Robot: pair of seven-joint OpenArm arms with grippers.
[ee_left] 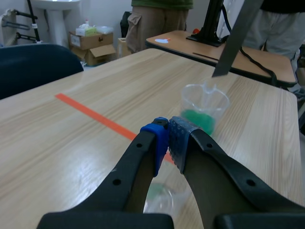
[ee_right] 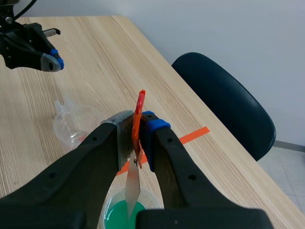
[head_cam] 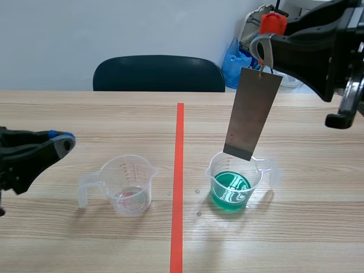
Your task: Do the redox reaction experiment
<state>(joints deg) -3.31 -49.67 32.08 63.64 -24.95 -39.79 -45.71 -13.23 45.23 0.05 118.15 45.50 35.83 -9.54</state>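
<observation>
Right fingers (ee_right: 142,131) pinching a small orange-red tab (ee_right: 139,102), and from it hangs the long flat grey metal strip (head_cam: 250,114). Its long axis runs down from my grip, leaning a little toward the orange-red tape line (head_cam: 179,170). Directly under its lower end stands the clear plastic beaker of green liquid (head_cam: 232,187), right of that line and closer to the near edge of the surface (head_cam: 307,227) than the far one. From the left wrist there's air between the strip's tip and the rim, so I judge it's not dipped yet. Everything turns on this: the liquid lies straight below, so the strip goes down along its own length. My left fingers (ee_left: 167,140) are pressed together on nothing, out by the left edge, beyond the second clear plastic beaker with a pinkish trace (head_cam: 128,187). Just now it's my left arm that moves.
</observation>
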